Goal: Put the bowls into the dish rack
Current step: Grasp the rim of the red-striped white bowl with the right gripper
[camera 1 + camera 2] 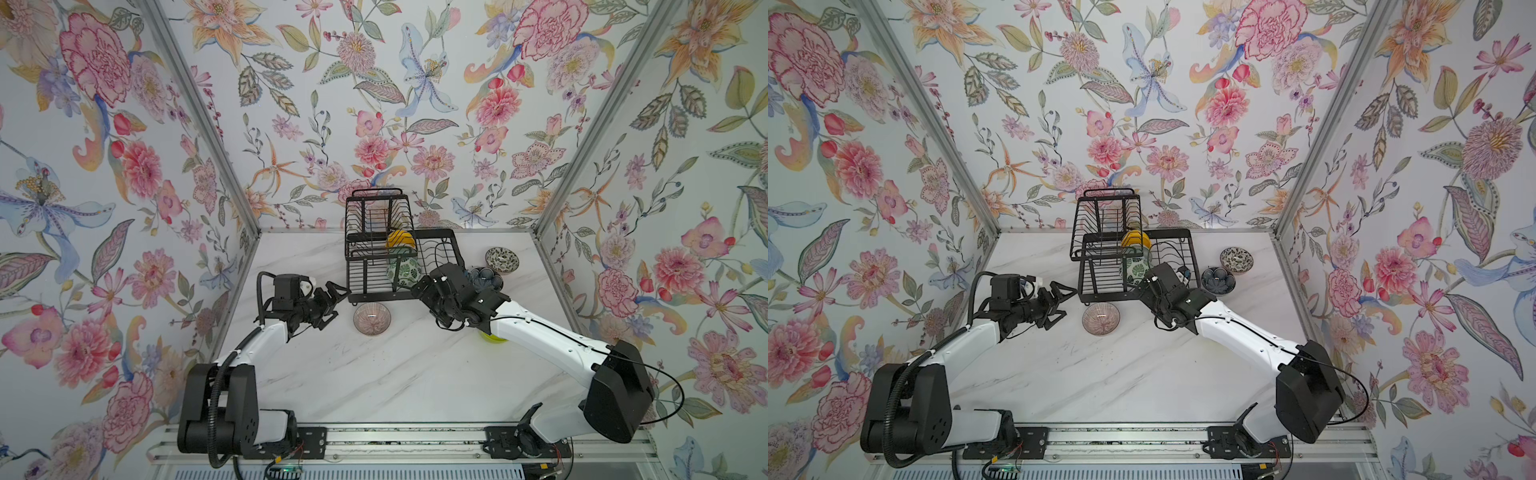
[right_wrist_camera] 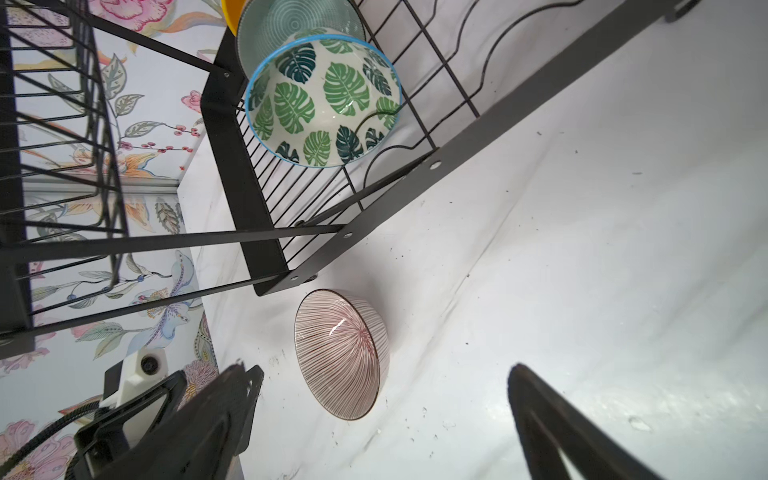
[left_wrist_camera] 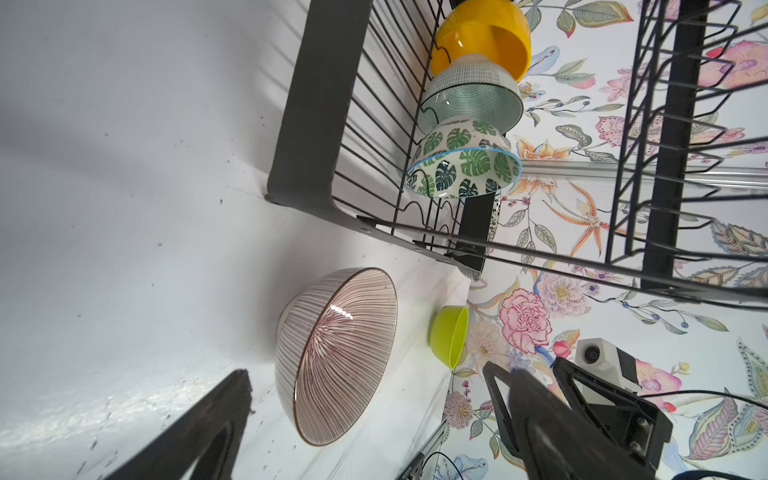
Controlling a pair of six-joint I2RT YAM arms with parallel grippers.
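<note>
A: The left gripper (image 1: 341, 304) is hanging with jaws wide apart, holding nothing. The right gripper (image 2: 380, 372) is doing the same: spread, empty.

B: Target?

A: The pink-brown ribbed ceramic bowl (image 1: 372, 318). It's sitting upright on the white marble-look table (image 1: 374, 382), just ahead of the left gripper's fingertips, not touching. The black wire two-tier dish rack (image 1: 376, 297) is standing just beyond it.

B: Rack load?

A: Standing on edge in a row in the lower tray (image 2: 519, 110): glossy yellow bowl (image 3: 482, 37), pale aqua ringed bowl (image 3: 469, 99), white bowl with green leaf print (image 3: 461, 170). Sitting on the table, over on the right gripper's side: small lime green bowl (image 3: 449, 336), dark blue floral bowl (image 1: 486, 277), black-and-white patterned bowl (image 1: 502, 260).

B: Guessing the right is taking the ribbed one.

A: Agreeing. Suggesting one finger inside the rim nearest the gripper and one outside, pinching the wall. The glaze is looking slick, so closing firmly. Then lifting clear of the rack's front rail, tipping the bowl on edge and seating it in the wavy slot beside the leaf bowl. The right gripper is hovering close to that slot, so it should be moving over to the bowl first.
</note>
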